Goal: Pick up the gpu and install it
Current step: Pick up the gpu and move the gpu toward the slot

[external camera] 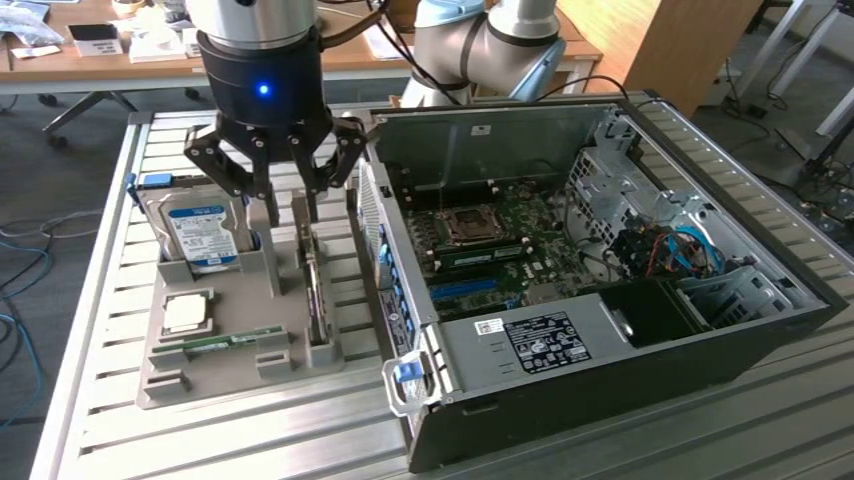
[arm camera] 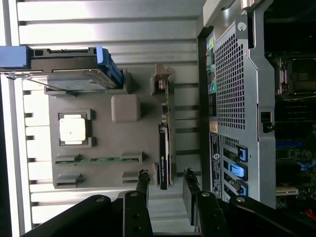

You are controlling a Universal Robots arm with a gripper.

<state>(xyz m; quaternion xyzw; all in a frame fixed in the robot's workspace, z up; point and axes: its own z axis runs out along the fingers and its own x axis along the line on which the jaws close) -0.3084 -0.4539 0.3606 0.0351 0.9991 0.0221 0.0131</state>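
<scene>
The end effector is held released above the gpu, stood on edge in the grey holder, nine o'clock of the case in the exterior view. Fingers apparently straddle it; a centred, vertical descent is advised.

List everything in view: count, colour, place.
gpu: one, dark, upright on edge in the tray, beside the case
hard drive: one, silver with blue-white label, upright at the tray's end near the gripper
processor: one, silver, flat in a tray recess
memory stick: one, green, lying in the tray
tray: one, grey, on the table
case: one, black, open, at the exterior view's right
table: one, slatted metal, under everything
gripper: one, black, open, above the gpu, holding nothing
</scene>
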